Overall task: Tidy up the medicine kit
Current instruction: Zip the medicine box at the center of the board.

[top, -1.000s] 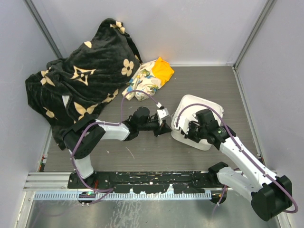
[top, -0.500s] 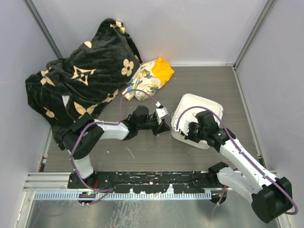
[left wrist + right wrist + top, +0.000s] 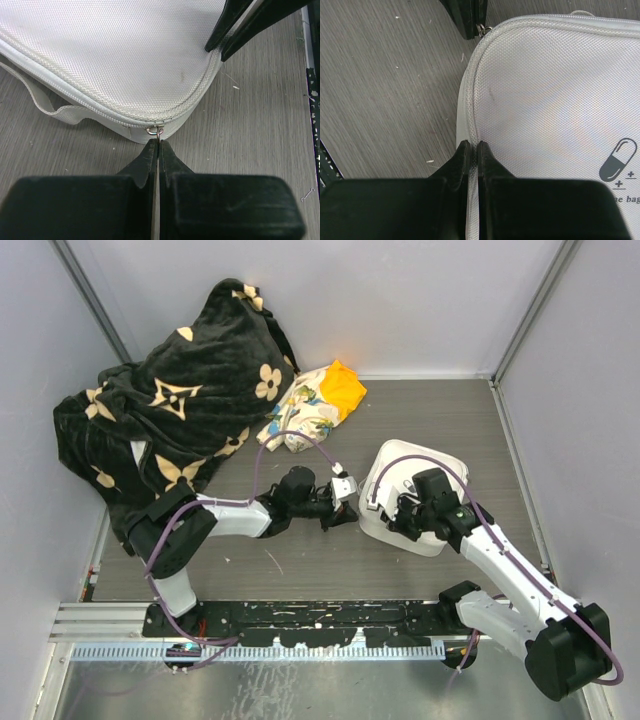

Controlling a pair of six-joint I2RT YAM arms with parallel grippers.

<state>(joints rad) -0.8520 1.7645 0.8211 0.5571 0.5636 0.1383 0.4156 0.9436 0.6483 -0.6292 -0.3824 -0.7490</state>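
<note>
The medicine kit (image 3: 445, 457) lies flat on the table (image 3: 300, 560), right of centre and close to the right arm. The left gripper (image 3: 158, 149) is clenched on the small metal zipper pull (image 3: 158, 131) at the kit's left corner. The right gripper (image 3: 471, 149) pinches the kit's piped seam on its near-left edge.

Top external: high above and behind arm bases, angled down over whole worktop (image 3: 300, 560). Left wrist: close behind left end effector (image 3: 158, 144), low toward medicine kit (image 3: 125, 55) corner. Right wrist: close above right end effector (image 3: 470, 146), facing down. Shared: that kit corner, centre of overhead frame.
</note>
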